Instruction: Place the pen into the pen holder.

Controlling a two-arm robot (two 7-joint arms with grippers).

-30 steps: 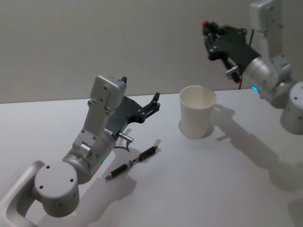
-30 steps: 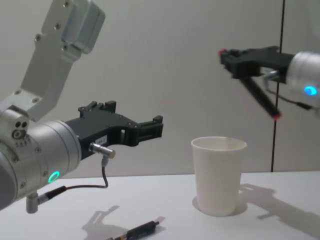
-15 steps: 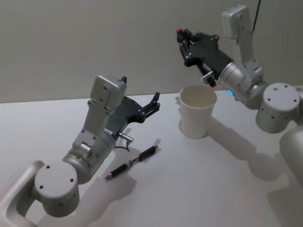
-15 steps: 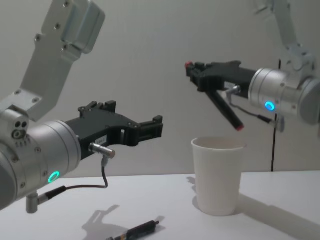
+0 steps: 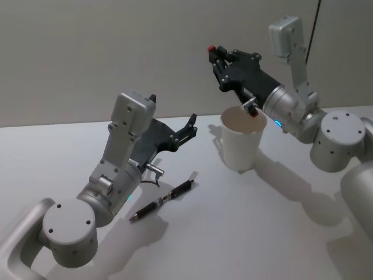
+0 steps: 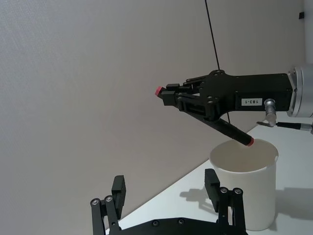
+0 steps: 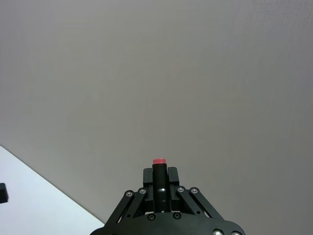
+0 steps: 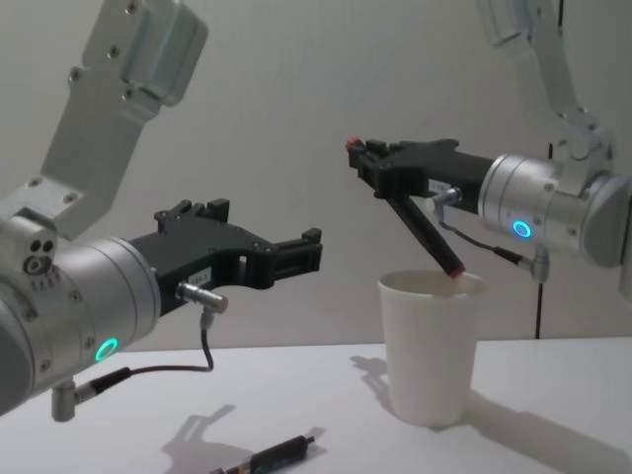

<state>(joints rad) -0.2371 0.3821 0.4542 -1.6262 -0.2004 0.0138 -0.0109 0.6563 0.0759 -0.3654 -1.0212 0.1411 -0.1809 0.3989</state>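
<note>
Right claw [image 8: 375, 168] clamps a black, red-tipped pen [image 8: 423, 229]. The pen is slanted, lower tip at rim level over the pen holder [image 8: 430, 346] mouth; can't tell if it's inside. Risks as I see them: let go at this slant and the tip could catch the rim, so the pen skids out or tips the light cup. Left claw [image 6: 164, 196] spread wide, idle, left of the pen holder. Second pen [image 5: 163, 200] lies flat on the surface [image 5: 250, 233], well left of the pen holder. Surface plain white, bare grey wall [image 5: 87, 46] behind.
</note>
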